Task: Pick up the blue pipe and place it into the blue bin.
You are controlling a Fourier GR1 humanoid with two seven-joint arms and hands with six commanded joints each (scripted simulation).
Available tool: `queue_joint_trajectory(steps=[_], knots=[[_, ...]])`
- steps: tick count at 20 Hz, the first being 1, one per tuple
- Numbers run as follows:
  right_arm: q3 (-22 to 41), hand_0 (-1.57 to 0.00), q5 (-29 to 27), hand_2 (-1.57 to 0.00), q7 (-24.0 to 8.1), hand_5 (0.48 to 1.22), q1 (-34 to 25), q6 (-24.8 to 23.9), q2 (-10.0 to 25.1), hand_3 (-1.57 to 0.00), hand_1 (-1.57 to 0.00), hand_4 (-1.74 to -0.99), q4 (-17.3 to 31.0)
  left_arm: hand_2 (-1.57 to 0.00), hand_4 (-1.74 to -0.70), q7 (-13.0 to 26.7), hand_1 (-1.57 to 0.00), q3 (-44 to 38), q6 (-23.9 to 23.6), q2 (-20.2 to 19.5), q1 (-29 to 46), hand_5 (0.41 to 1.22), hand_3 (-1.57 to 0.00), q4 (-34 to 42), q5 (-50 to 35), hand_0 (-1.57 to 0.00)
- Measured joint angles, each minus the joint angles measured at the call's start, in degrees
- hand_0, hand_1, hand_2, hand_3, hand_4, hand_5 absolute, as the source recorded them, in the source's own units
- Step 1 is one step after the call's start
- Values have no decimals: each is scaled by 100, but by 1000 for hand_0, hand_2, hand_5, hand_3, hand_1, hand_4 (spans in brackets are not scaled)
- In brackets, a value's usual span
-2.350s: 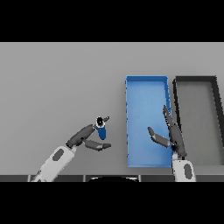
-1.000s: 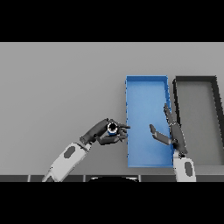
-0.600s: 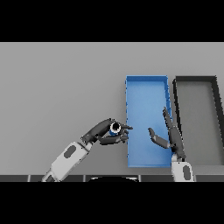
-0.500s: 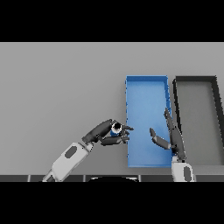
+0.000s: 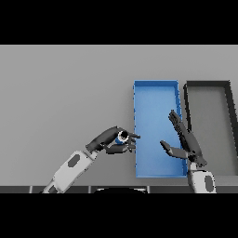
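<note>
left hand (image 5: 110,141) gripping blue pipe (image 5: 122,137), beside blue bin (image 5: 156,128)

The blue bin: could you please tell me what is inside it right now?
The blue bin shows only its bare blue floor. The right hand hovers open over its right side and hides a strip there. The blue pipe is outside, held in the left hand.
</note>
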State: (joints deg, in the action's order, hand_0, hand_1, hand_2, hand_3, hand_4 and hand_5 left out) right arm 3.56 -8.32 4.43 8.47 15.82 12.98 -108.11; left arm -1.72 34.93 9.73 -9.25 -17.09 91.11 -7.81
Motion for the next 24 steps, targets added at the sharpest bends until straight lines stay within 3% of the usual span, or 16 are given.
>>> queue_joint_trajectory(steps=[5,11,15,19,24], knots=[[361,1,-543,1,-858,523,-584,625,672,1,1,-1297,-779,-1571,-1731,22,-1571,-8,-22,23,29,1221,-1439,-45,8,-1571],[894,1,-1007,1,-1741,529,-1591,940,887,1,1,-1300,-1085,-1571,-1732,33,-1571,18,-54,23,-2,1221,-1436,-49,133,-1571],[1253,1,-944,1,-1974,530,-2223,1146,778,1,1,-1282,-924,-1571,-1731,57,-1571,-30,-6,52,-52,1221,-1441,-56,40,-1571],[1577,1,-934,1,-2175,532,-2744,1302,490,1,1,-1241,-615,-1571,-1732,-174,-1571,-82,128,95,-122,1221,-1494,-235,-1,-1571],[1747,1,-791,-9,-2504,512,-3263,1285,114,1,1,-1223,-51,-1571,-1731,-89,-1571,-127,279,63,-110,1221,-1509,-239,-163,-1571]])
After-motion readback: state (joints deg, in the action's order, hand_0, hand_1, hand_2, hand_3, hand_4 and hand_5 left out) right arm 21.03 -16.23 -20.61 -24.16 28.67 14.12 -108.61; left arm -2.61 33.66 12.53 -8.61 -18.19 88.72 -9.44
